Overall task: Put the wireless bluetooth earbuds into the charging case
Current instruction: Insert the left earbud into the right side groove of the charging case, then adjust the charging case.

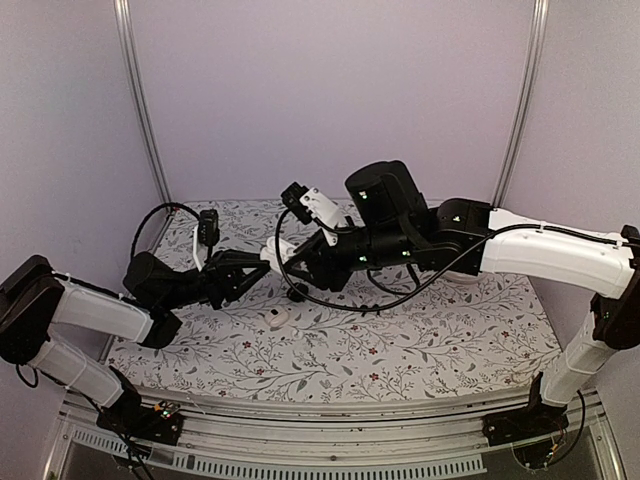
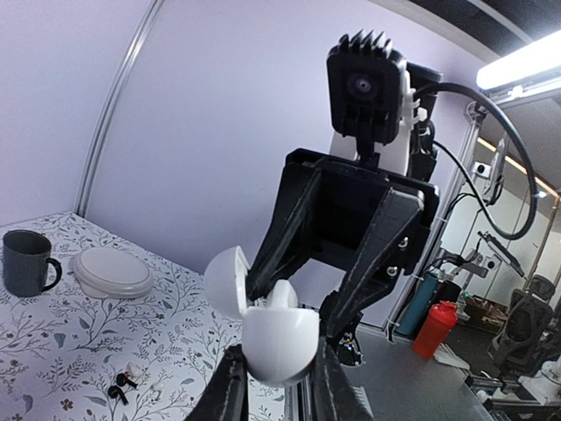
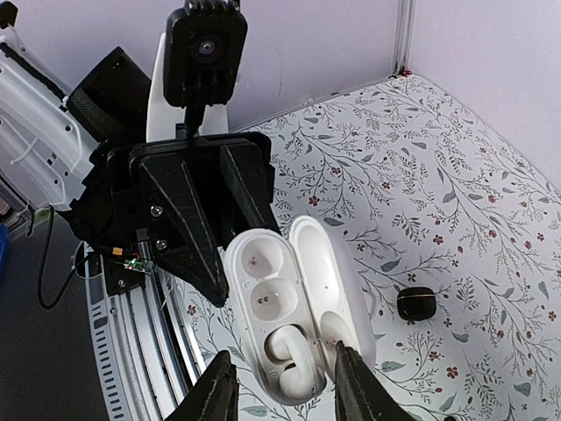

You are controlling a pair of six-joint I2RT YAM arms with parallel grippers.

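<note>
Earbud lies in the charging case clamped by left claw; right claw, parted, should lift straight off.

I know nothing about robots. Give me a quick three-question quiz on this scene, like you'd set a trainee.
1. True or false: the white charging case is closed.
2. Which end effector clamps the white charging case? A) left B) right C) neither
3. Fill in the colour: the small closed case lying on the table is ____.

Key
1. False: it is open and held in the air.
2. A: the left end effector grips it.
3. Black.
</note>
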